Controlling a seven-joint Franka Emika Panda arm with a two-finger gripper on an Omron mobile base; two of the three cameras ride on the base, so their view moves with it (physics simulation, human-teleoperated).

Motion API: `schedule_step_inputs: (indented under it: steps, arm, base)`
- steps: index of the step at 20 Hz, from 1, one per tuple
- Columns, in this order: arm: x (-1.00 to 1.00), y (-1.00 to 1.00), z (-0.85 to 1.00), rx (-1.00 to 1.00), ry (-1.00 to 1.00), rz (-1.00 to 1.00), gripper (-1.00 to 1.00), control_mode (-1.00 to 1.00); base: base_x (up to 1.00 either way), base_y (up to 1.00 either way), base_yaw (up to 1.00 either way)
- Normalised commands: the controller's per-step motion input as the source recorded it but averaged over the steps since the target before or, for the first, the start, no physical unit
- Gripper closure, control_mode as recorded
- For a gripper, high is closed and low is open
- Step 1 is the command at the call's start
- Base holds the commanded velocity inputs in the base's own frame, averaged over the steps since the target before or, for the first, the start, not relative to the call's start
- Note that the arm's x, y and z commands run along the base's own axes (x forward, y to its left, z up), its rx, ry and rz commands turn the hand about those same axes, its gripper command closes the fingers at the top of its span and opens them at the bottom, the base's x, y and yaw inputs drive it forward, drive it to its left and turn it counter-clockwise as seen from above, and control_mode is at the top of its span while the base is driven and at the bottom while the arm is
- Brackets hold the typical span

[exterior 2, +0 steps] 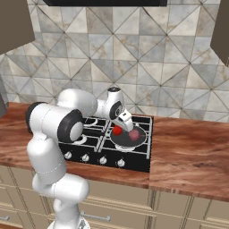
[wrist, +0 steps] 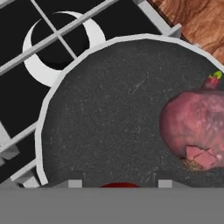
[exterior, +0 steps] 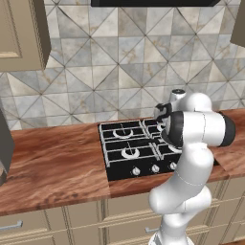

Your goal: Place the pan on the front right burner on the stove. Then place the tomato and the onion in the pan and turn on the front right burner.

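Wooden countertop flanks the stove (exterior 2: 134, 156); the pan (wrist: 109, 113) sits on the front right burner directly beneath my claw (exterior 2: 119, 130). My claw grasps the tomato (exterior 2: 116, 130) above the pan's near side, with the onion (wrist: 197, 127) already inside, ahead of my fingertips. Risk: an off-centre release lets the tomato roll, strike the onion, or bounce over the rim.

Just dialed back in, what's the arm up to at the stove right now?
The pan sits on the front right burner of the stove, and the onion already lies inside it. The hand hovers over the pan's left side with the tomato right at its fingertips; whether it is gripped or just let go is unclear. The burner knobs look untouched.
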Motion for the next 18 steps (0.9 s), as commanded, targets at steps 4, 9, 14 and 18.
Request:
schedule_step_inputs:
  steps: [4, 9, 14, 18]
  arm:
    - [-0.07, -0.02, -0.18, -0.02, 0.0, -0.03, -1.0, -1.0]
    - [0.0, -0.01, -0.04, -0.01, 0.0, -0.01, -1.0, -1.0]
    - [0.0, -0.12, 0.0, 0.0, -0.01, 0.0, -1.0, -1.0]
    - [-0.04, -0.05, 0.25, 0.0, -0.07, 0.0, -1.0, -1.0]
  base:
    - [0.0, 0.0, 0.0]
    - [0.0, 0.0, 0.0]
    - [0.0, 0.0, 0.0]
    - [0.0, 0.0, 0.0]
